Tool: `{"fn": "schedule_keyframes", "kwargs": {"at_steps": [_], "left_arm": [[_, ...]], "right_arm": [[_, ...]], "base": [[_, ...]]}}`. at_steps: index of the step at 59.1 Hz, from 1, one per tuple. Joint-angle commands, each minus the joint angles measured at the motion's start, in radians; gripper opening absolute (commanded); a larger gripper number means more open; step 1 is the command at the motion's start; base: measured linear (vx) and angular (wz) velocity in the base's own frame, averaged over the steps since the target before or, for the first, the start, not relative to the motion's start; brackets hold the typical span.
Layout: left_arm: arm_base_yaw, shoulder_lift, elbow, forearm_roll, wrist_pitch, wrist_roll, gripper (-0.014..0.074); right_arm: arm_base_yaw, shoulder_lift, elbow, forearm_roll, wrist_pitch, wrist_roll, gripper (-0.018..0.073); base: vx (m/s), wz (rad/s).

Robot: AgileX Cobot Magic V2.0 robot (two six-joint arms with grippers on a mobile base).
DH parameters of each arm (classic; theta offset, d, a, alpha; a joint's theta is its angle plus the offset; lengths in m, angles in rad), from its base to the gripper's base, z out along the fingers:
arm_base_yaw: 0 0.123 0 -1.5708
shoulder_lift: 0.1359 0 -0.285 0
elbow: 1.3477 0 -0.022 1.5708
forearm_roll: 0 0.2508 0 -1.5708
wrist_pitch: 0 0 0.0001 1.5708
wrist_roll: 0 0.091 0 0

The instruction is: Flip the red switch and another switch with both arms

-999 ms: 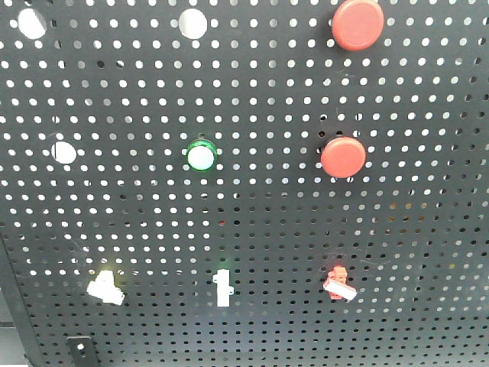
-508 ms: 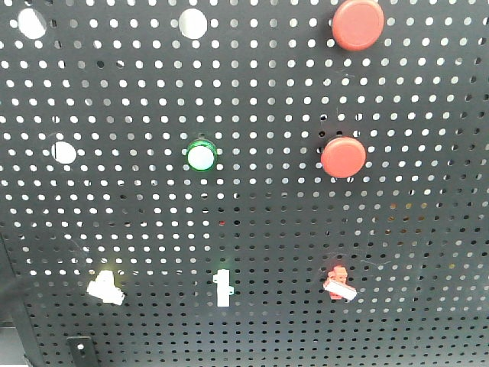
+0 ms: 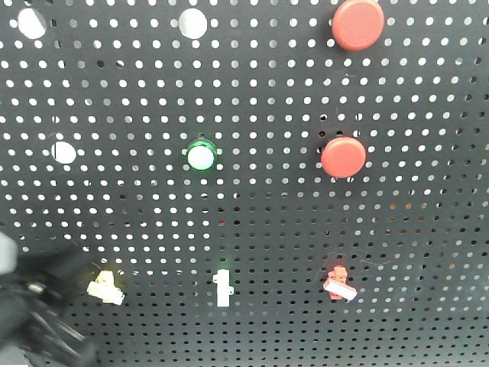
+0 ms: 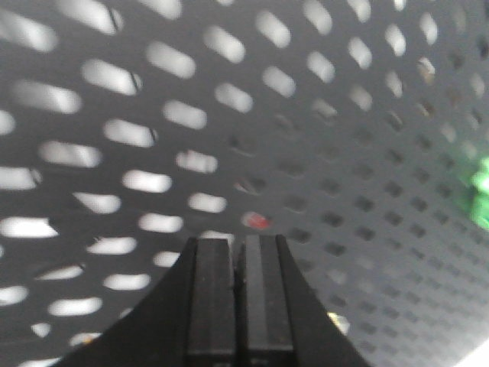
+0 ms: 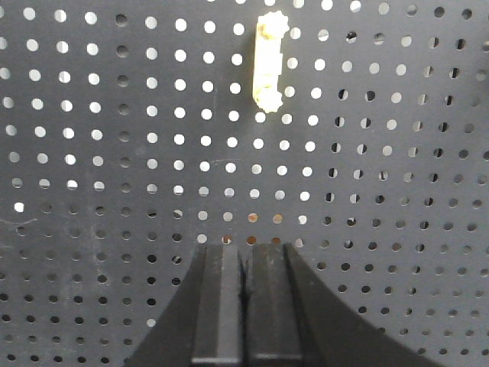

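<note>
On the black pegboard [image 3: 252, 214] the small red switch [image 3: 338, 282] with its white lever sits at lower right. The pale yellow-cream switch [image 3: 105, 286] sits at lower left. A blurred black arm [image 3: 38, 313] stands just left of the cream switch; I cannot tell if it touches. In the left wrist view my left gripper [image 4: 237, 243] is shut on nothing, close to the board. My right gripper [image 5: 246, 248] is shut and empty, facing the board below a slim pale upright switch [image 5: 269, 65]. The red switch does not show in either wrist view.
A slim white upright switch [image 3: 222, 288] stands between the two toggles. Above are a green-ringed button [image 3: 201, 156] and two big round red buttons [image 3: 343, 157] [image 3: 357, 24]. A green blur [image 4: 481, 199] sits at the left wrist view's right edge.
The black arm has come into the front view at the bottom left, beside the cream switch. Both toggles look as they did before.
</note>
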Motion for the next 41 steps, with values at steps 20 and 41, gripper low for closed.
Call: {"fn": "schedule_keyframes", "kwargs": {"at_steps": [20,41], "left_arm": [[-0.020,-0.012,-0.038,-0.046,0.161,-0.120,0.0002],[-0.058,-0.015,-0.038,-0.088,0.280,-0.131,0.0002]], "right_arm": [[-0.007,0.011,-0.035,-0.002,-0.091,-0.001,-0.0006],[-0.007,0.011,-0.035,-0.002,-0.090,-0.001,-0.0006]], "base": [[0.00,0.00],[0.00,0.00]]}}
